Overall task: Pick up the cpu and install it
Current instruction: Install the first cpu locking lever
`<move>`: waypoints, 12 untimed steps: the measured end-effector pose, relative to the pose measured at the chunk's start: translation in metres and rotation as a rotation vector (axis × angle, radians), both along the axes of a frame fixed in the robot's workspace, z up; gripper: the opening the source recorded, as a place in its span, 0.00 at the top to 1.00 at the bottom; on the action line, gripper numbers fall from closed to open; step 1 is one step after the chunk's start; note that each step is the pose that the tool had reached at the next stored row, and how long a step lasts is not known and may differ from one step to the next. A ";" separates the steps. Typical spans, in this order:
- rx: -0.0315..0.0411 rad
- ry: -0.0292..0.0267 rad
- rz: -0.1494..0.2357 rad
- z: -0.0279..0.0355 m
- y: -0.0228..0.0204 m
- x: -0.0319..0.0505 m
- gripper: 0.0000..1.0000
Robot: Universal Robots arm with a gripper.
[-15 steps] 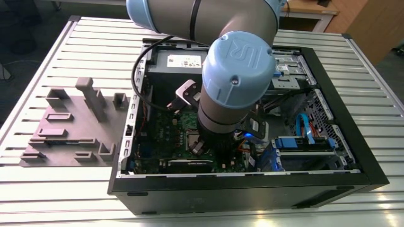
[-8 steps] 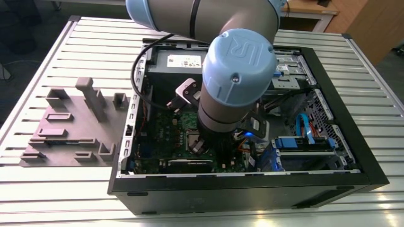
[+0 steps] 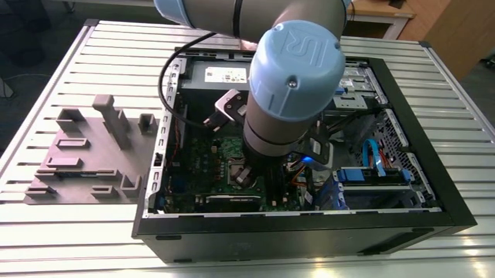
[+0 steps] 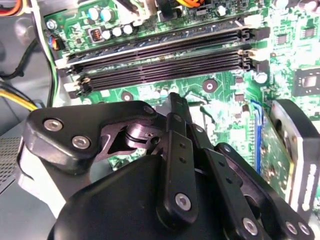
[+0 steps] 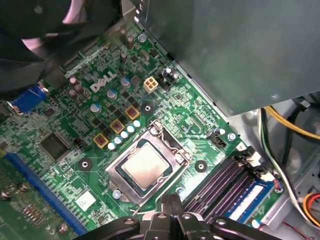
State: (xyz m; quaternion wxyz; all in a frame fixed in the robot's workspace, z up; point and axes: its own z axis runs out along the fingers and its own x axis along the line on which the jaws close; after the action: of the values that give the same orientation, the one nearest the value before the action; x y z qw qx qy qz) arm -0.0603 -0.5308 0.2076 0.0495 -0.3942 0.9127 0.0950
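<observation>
Fingers (image 5: 169, 212) look pressed together with nothing between them, tips just beside the socket frame (image 5: 172, 145) on the motherboard (image 5: 65, 172). First wrist view shows the cpu (image 5: 143, 167) lying flat in that frame, metal top up, edges square with it. Second wrist view shows the gripper (image 4: 176, 107) near the memory slots (image 4: 160, 57). Exterior view shows the arm (image 3: 290, 87) reaching down into the open case (image 3: 433, 191).

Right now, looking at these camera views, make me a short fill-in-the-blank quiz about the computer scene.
1. The cpu lies inside the ____ frame on the motherboard.
2. The motherboard's colour is ____.
3. In the exterior view, the arm reaches down into the open computer ____.
4. Beside the socket run long black memory ____.

Missing words: socket; green; case; slots
</observation>
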 end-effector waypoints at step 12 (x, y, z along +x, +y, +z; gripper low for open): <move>-0.0052 0.0120 0.000 0.0039 0.0006 0.0000 0.90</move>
State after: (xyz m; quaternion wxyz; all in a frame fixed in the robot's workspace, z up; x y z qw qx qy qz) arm -0.0603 -0.5301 0.2115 0.0429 -0.3939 0.9132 0.0950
